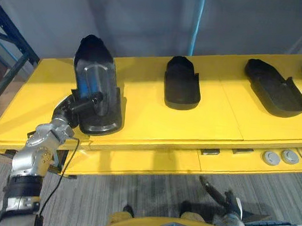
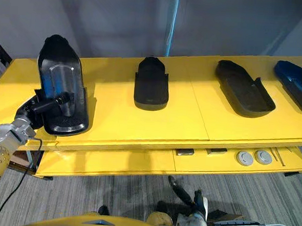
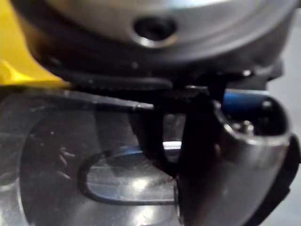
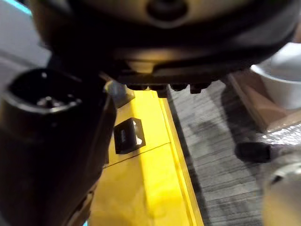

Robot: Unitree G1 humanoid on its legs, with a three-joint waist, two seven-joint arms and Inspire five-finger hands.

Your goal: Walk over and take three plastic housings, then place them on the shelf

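Note:
A black plastic housing [image 1: 94, 73] stands tilted up at the left end of the yellow table [image 1: 191, 125], its far end raised and its near end low by the table's front edge. My left hand [image 1: 70, 109] is shut on its near end, with the thumb [image 3: 225, 155] lying across the glossy inner face [image 3: 94, 165]. A second black housing [image 1: 181, 84] lies flat at the table's middle and a third [image 1: 275, 90] to its right. A darker, bluish one [image 2: 299, 83] lies at the far right edge. My right hand [image 1: 222, 199] hangs low before the table, fingers relaxed and holding nothing.
Below the table's front edge runs a yellow ledge with two grey round discs [image 1: 280, 157]. A blue rack frame [image 1: 12, 38] stands at the far left. Grey wall and a blue pole [image 1: 198, 18] lie behind. A white tub [image 4: 287, 80] sits on the floor.

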